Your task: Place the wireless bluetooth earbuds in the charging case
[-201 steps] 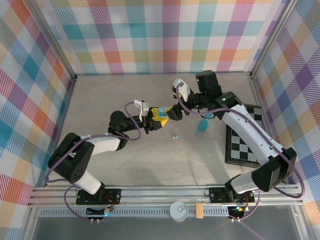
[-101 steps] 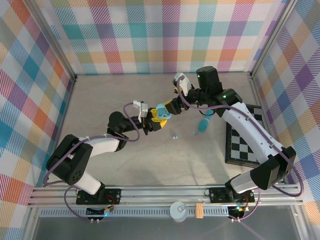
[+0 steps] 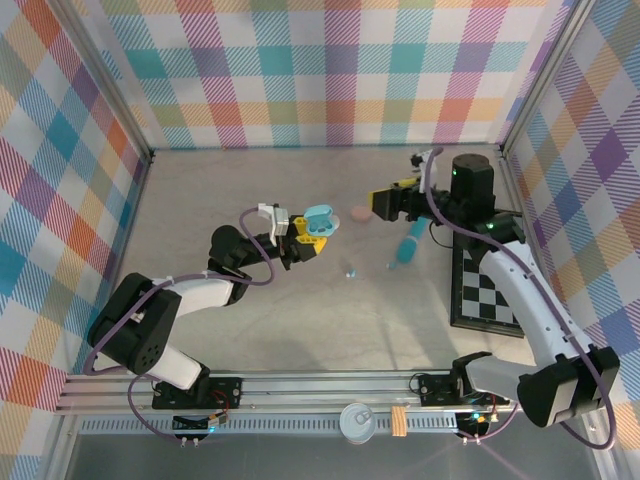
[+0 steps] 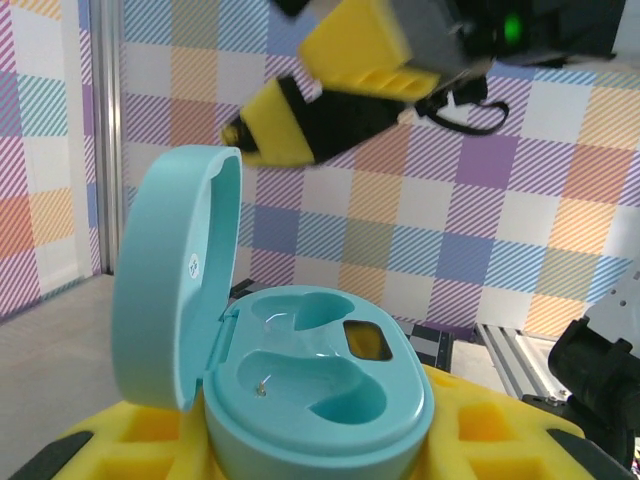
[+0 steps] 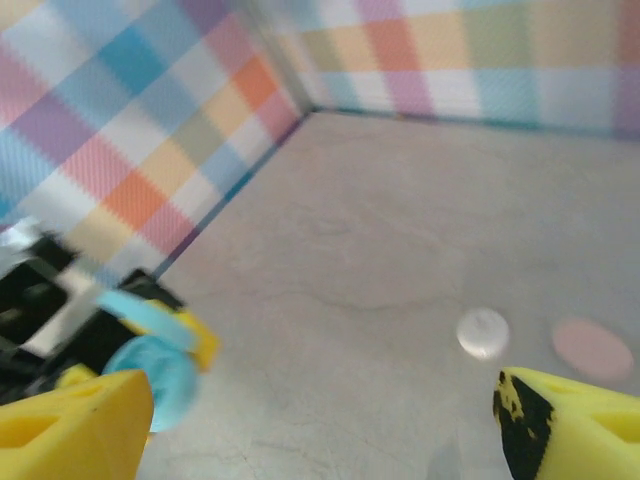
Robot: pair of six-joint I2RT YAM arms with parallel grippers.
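My left gripper [image 3: 308,230] is shut on a teal charging case [image 3: 318,221] whose lid stands open. In the left wrist view the case [image 4: 320,370] sits between the yellow fingers [image 4: 500,440], and both of its sockets are empty. My right gripper [image 3: 382,203] hovers to the right of the case, apart from it and open, with its yellow fingers [image 5: 70,425] spread wide around nothing. One tiny teal earbud [image 3: 350,270] lies on the table below and between the two grippers.
A pink pebble case [image 3: 361,213] lies just left of the right gripper, and a white round case [image 5: 483,332] sits beside the pink one [image 5: 593,350]. A longer teal strip [image 3: 405,250] lies near a checkerboard [image 3: 490,285] at the right. Plaid walls enclose the table.
The right arm has drawn back to the right, away from the open case, uncovering the pink case. The left gripper has shifted slightly left with the case.
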